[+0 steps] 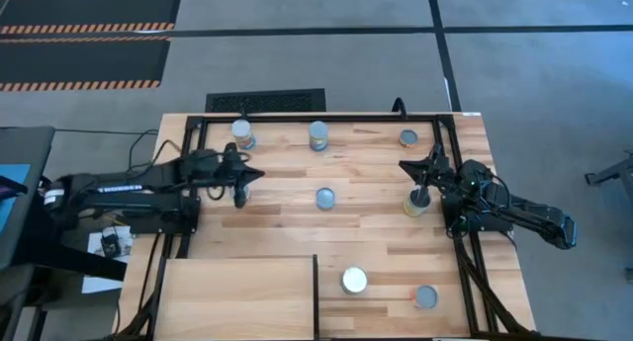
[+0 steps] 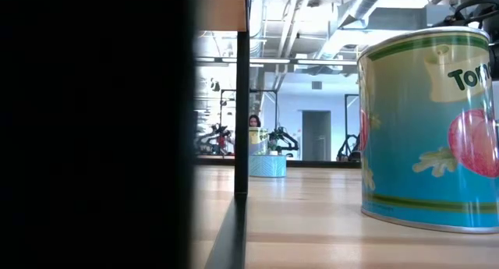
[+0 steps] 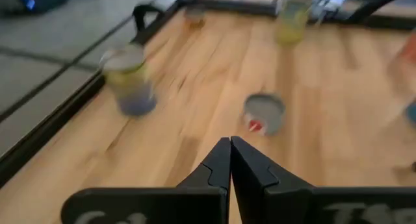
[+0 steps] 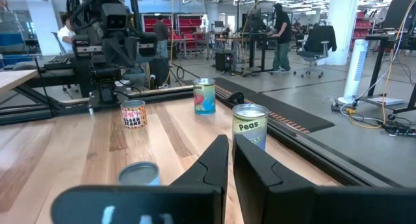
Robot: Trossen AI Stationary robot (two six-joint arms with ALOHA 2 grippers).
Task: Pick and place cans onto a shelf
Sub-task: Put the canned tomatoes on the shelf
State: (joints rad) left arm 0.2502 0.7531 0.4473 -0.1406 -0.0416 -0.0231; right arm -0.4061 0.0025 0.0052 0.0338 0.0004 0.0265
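Several cans stand upright on the wooden tabletop: three along the far edge (image 1: 242, 133) (image 1: 318, 135) (image 1: 408, 138), a short can in the middle (image 1: 324, 198), one at the left (image 1: 240, 194), one at the right (image 1: 415, 204), and two near the front (image 1: 353, 280) (image 1: 425, 297). The shelf (image 1: 237, 297) is a pale panel at the near left. My left gripper (image 1: 252, 175) (image 3: 230, 146) is shut and empty, above and just beyond the left can. My right gripper (image 1: 407, 167) (image 4: 230, 146) is slightly open and empty, just beyond the right can.
A black frame (image 1: 326, 117) runs along the table's far edge and down both sides. In the low view a large tomato can (image 2: 429, 129) stands close at the right, and the shelf's dark edge (image 2: 242, 105) stands at the left. People are in the room behind.
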